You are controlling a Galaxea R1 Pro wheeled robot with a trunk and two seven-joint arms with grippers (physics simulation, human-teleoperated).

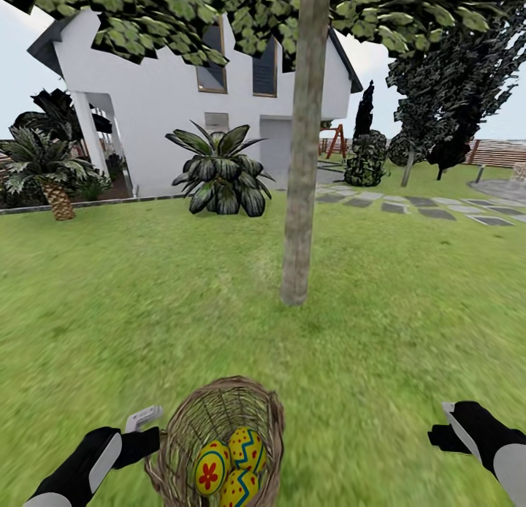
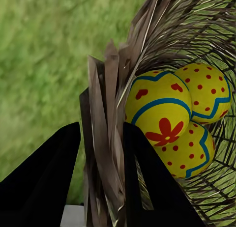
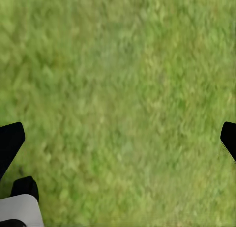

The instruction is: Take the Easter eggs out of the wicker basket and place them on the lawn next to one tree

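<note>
The wicker basket hangs tilted at the bottom centre of the head view, its rim pinched by my left gripper, which is shut on it. Three yellow Easter eggs with blue zigzags and red dots lie inside. In the left wrist view the black fingers clamp the basket wall with the eggs just beyond. The tree with its grey-brown trunk stands straight ahead on the lawn. My right gripper is open over bare grass, its fingertips at the wrist view's edges.
A white house stands behind the tree, with a palm-like plant in front of it and another at the left. Stepping stones, dark conifers and a fence lie to the right.
</note>
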